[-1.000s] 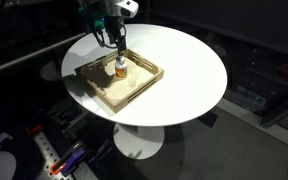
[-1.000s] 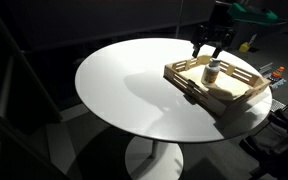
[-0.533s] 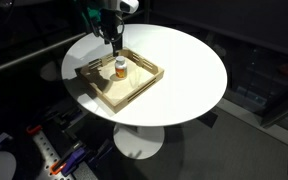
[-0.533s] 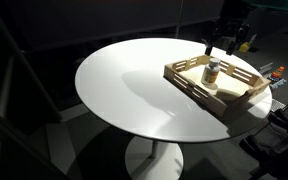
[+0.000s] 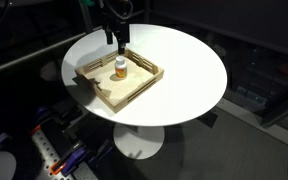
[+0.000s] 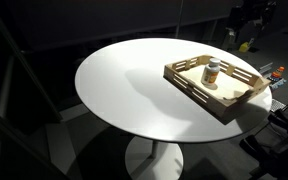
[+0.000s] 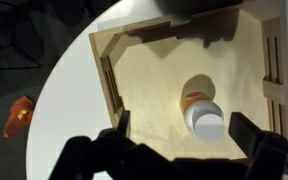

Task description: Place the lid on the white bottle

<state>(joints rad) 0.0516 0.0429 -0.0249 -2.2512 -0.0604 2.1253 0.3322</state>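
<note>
The white bottle (image 5: 120,68) stands upright in the wooden tray (image 5: 142,90) in both exterior views, with an orange lower part and a whitish top (image 6: 212,72). In the wrist view I look straight down on it (image 7: 197,103). The round white lid (image 7: 206,122) sits on its top. My gripper (image 7: 182,130) is open and empty, high above the bottle, with a finger on each side of it in the wrist view. In the exterior views the gripper (image 5: 119,38) hangs well above the tray, dark and partly cut off (image 6: 236,20).
The tray (image 6: 199,95) lies near the edge of a round white table (image 5: 184,70) on a single pedestal. An orange object (image 7: 18,115) lies on the dark floor beyond the table edge. Dark clutter surrounds the table.
My gripper has risen from just around the bottle's top to well above the tray. The bottle stays upright in the tray.
</note>
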